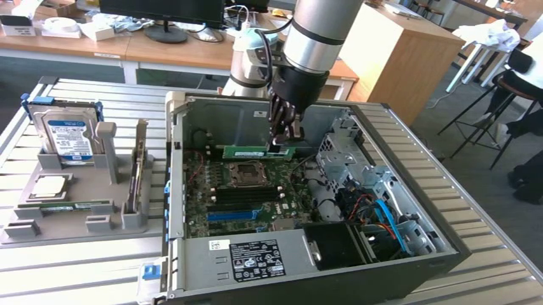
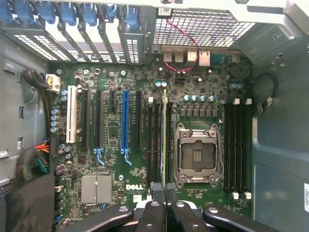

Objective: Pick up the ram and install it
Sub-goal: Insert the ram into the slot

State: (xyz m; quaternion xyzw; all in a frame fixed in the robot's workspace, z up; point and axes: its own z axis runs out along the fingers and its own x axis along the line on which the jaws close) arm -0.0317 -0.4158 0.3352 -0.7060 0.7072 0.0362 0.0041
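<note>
My gripper (image 1: 285, 141) hangs inside the open computer case (image 1: 182, 105), shut on the ram (image 1: 253, 152), a long green stick held level above the motherboard (image 1: 222, 219). In the wrist view the ram (image 2: 164, 130) is seen edge-on, pinched between the black fingertips (image 2: 155, 193) of the gripper (image 2: 164, 192). It lines up with the black memory slots (image 2: 154, 140) beside the empty processor socket (image 2: 198, 154). I cannot tell whether the ram touches a slot.
A grey parts tray (image 1: 21, 232) at the exterior view's left holds a hard drive (image 1: 68, 130), a silver processor chip (image 1: 49, 185) and another green stick (image 1: 72, 205). Cables (image 1: 382, 213) and the drive cage (image 1: 339, 152) crowd the case's other side. More black slots (image 2: 236, 145) flank the socket.
</note>
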